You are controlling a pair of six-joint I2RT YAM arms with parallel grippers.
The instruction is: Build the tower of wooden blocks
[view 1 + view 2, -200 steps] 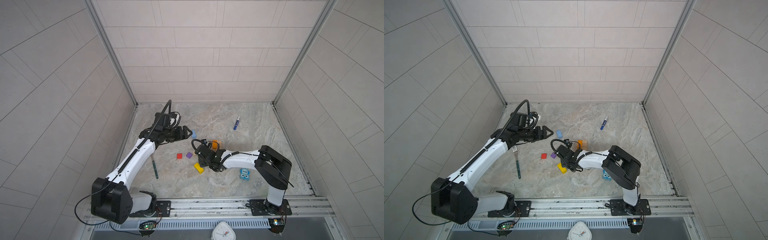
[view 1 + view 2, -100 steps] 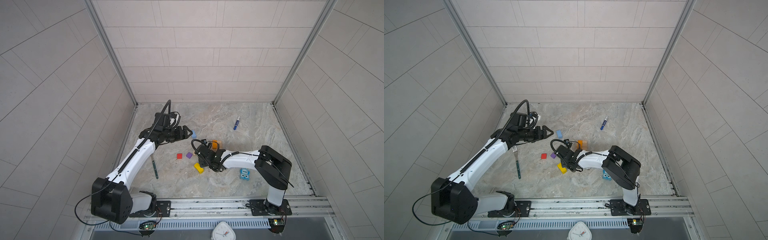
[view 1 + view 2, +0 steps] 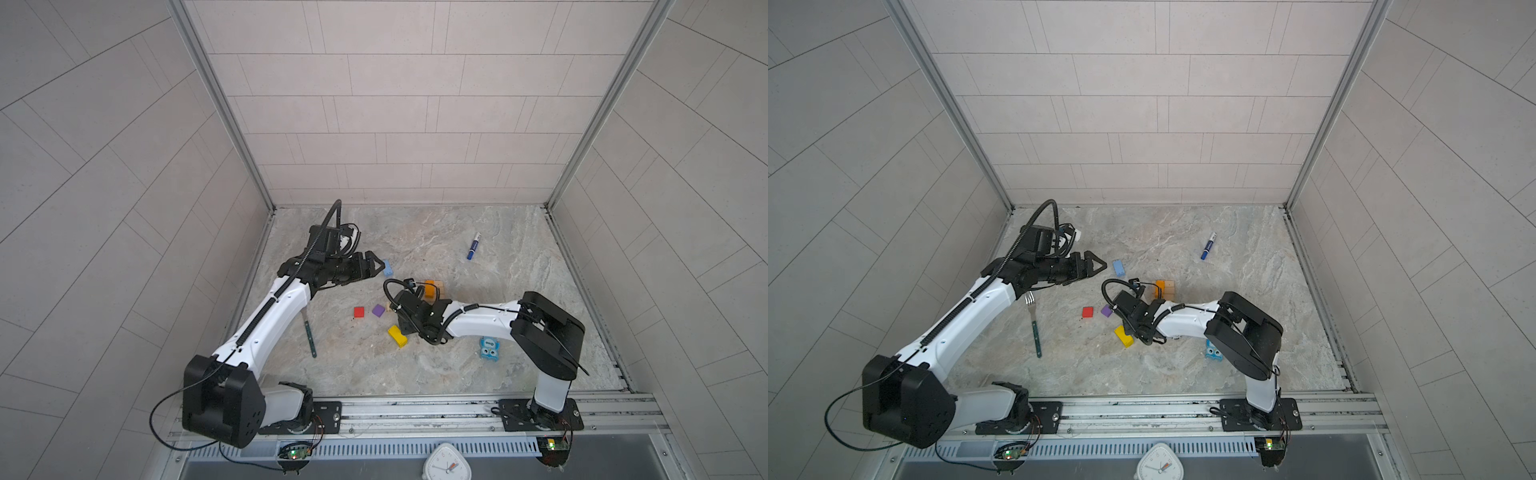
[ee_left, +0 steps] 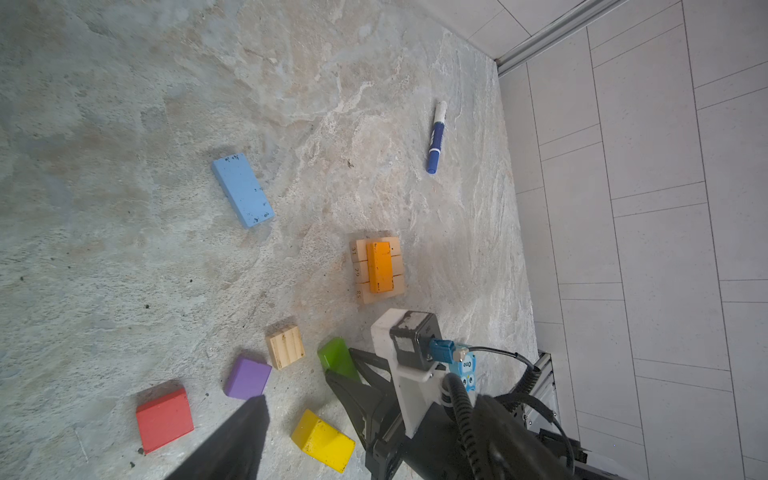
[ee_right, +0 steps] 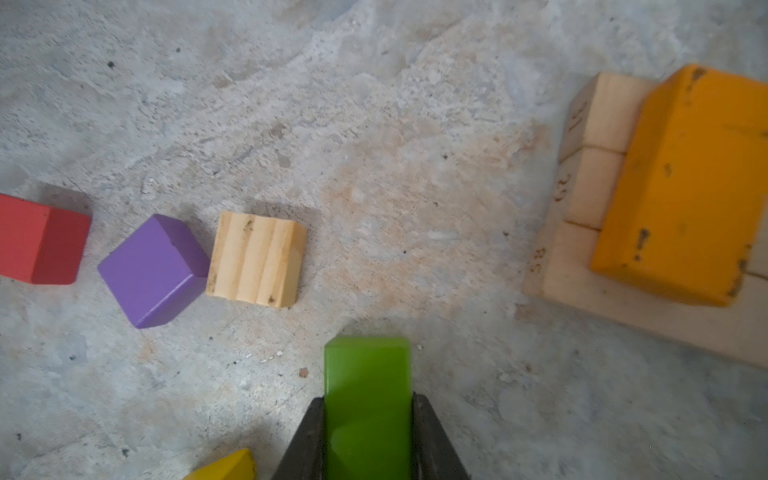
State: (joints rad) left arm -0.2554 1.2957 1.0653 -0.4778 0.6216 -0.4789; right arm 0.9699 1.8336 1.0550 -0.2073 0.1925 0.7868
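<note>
green block (image 5: pixel 368 370) pinched in right tool (image 5: pixel 368 400), seemingly resting on tabletop (image 5: pixel 374 124); left tool (image 3: pixel 374 266) spread, near blue block (image 3: pixel 387 269)

You are watching the right claw (image 5: pixel 368 399) closing: its jaws, standing apart a second ago, are now pressing against both long sides of the green block (image 5: pixel 368 365) between them.

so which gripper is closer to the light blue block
Left. The left gripper hangs open just beside the light blue block in a top view; the right gripper is farther off, shut on the green block.
</note>
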